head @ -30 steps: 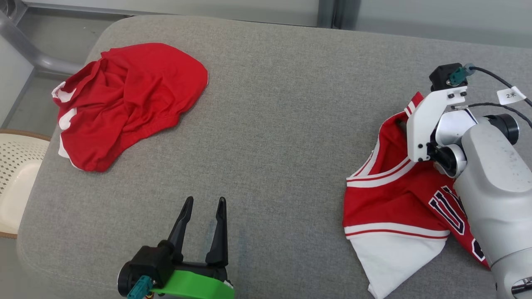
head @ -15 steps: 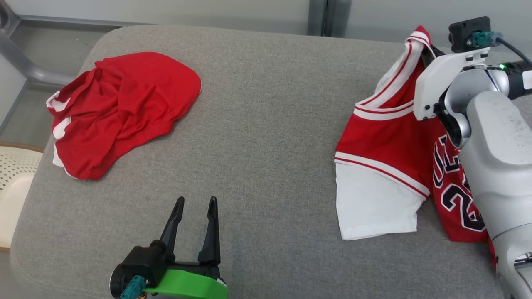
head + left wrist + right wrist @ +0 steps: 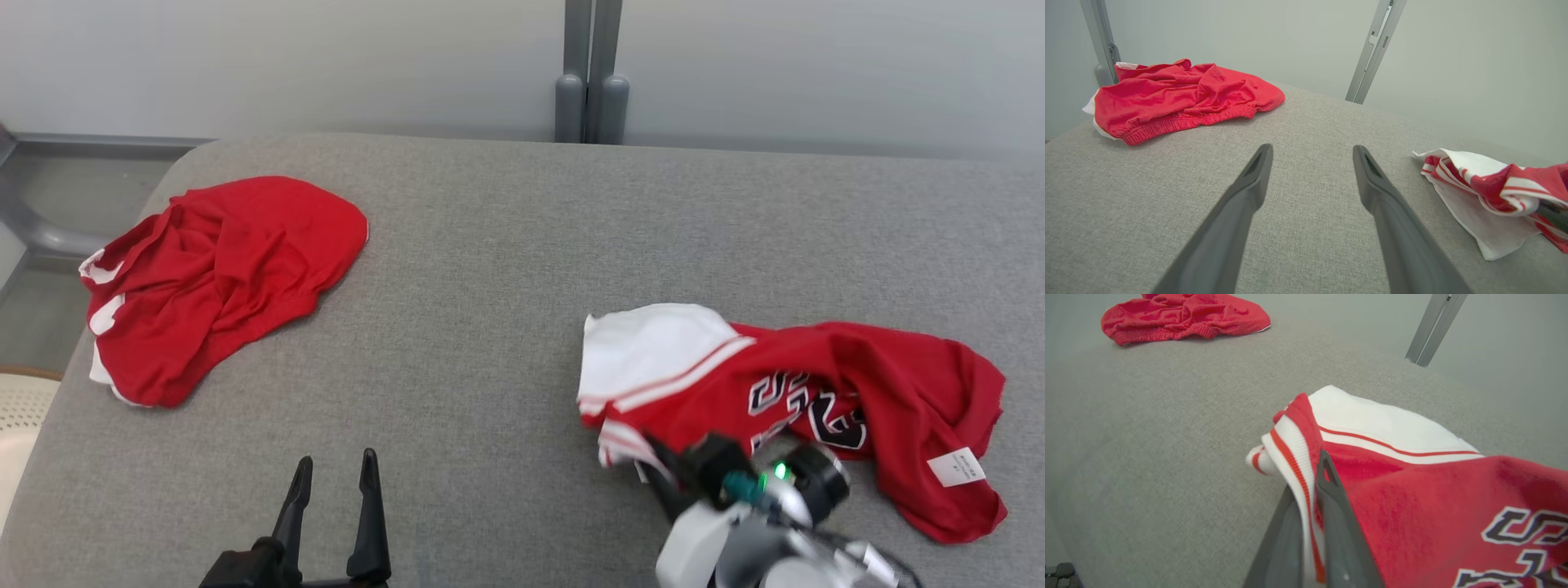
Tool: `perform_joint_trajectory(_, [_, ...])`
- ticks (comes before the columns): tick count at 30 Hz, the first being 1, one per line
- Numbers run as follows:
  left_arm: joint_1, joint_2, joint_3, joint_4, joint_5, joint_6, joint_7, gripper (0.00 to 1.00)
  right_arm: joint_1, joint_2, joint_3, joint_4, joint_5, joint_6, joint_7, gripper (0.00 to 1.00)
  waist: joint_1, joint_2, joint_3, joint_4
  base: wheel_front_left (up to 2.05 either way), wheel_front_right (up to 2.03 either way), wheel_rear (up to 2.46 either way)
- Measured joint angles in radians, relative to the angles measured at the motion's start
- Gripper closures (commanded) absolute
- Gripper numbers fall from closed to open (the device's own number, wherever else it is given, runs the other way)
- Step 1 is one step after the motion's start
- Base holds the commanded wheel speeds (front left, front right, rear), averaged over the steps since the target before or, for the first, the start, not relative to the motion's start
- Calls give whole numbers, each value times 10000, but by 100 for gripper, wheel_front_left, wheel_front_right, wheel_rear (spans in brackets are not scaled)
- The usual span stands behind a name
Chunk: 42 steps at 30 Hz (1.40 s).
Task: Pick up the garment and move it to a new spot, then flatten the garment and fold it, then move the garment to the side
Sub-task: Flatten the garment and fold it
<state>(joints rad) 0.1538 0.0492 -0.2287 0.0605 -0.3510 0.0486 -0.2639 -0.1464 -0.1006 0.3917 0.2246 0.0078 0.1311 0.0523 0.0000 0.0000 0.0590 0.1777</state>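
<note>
- The right jaws were clamped on the jersey's (image 3: pixel 1412 498) striped trim.
- The left jaws stood wide apart, empty, over the grey surface (image 3: pixel 506 286).
- The jersey lay crumpled on the surface's right side, and the red shorts (image 3: pixel 220 278) lay at the far left.

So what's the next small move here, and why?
Probably open the right hand and let the jersey go, to take a new grip: it is shut on the striped trim, the jersey lies crumpled, the left hand is open.
</note>
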Motion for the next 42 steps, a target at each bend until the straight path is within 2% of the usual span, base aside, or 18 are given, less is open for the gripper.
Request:
perform_joint_trajectory(2, [94, 2, 75, -33, 0, 31, 0, 0, 860, 40, 414, -213, -173, 0, 81, 100, 0, 0, -94, -129, 0, 0, 0])
perform_joint_trajectory(3, [118, 2, 84, -38, 0, 33, 0, 0, 1200, 65, 616, -196, -125, 0, 201, 94, 0, 0, -137, -194, 0, 0, 0])
perform_joint_trajectory(4, [148, 0, 90, -40, 0, 35, 0, 0, 1472, 21, 759, -153, -242, 0, 244, 6, 0, 0, -183, -249, 0, 0, 0])
perform_joint_trajectory(5, [174, 0, 86, -38, 0, 35, 0, 0, 1631, -36, 863, -105, -353, 2, 263, 0, 0, 0, -223, -283, 0, 0, 0])
perform_joint_trajectory(10, [259, 0, 127, -27, 0, 35, 0, 0, 2256, -364, 1053, -257, -54, 0, 629, 0, 0, 0, -438, -396, 0, 0, 0])
perform_joint_trajectory(12, [337, 0, 150, -35, 0, 40, 0, 0, 2501, -456, 899, -763, 90, 2, 826, 0, 0, 0, -509, -418, 0, 0, 0])
perform_joint_trajectory(15, [350, 0, 199, -107, -2, 59, 0, 0, 2578, -499, 575, -2186, 522, 2, 1429, 0, 0, 0, -514, -436, 0, 0, 0])
perform_joint_trajectory(18, [333, 0, 171, -173, -46, 86, 0, 0, 1940, -476, 407, -3407, 619, 0, 2052, 0, 0, 0, -409, -431, 0, 0, 0])
perform_joint_trajectory(21, [148, 2, -15, -115, -171, 33, 0, 0, 972, -541, 240, -3693, 598, 2, 2591, 0, 0, 0, -224, -425, 0, 0, 0])
perform_joint_trajectory(26, [-279, 0, -104, -29, -180, 15, 0, 0, 42, -541, 359, -2451, 757, -6, 3001, 0, 0, 0, -66, -491, 0, 0, 0])
perform_joint_trajectory(36, [-559, -2, -230, 46, -222, 17, 0, 0, -2132, -326, 2479, 1534, 1078, 0, 3649, 0, 0, 0, 169, -275, 0, 0, 0])
perform_joint_trajectory(37, [-545, -2, -232, 54, -226, 29, 0, 0, -2292, -297, 2677, 1818, 1156, -2, 3707, 51, 0, 0, 174, -237, 0, 0, 0])
perform_joint_trajectory(38, [-525, 0, -234, 59, -226, 31, 0, 0, -2413, -293, 2824, 2075, 1168, 2, 3699, 69, 0, 0, 172, -200, 0, 0, 0])
perform_joint_trajectory(39, [-510, 0, -234, 75, -240, 33, -2, 0, -2490, -270, 2876, 2276, 1239, 0, 3687, 100, 0, 0, 168, -170, 0, 0, 0])
perform_joint_trajectory(42, [-460, 0, -222, 96, -291, 61, 0, 0, -2728, -221, 2997, 2780, 1475, 0, 3419, 100, 0, 0, 128, -90, 0, 0, 0])
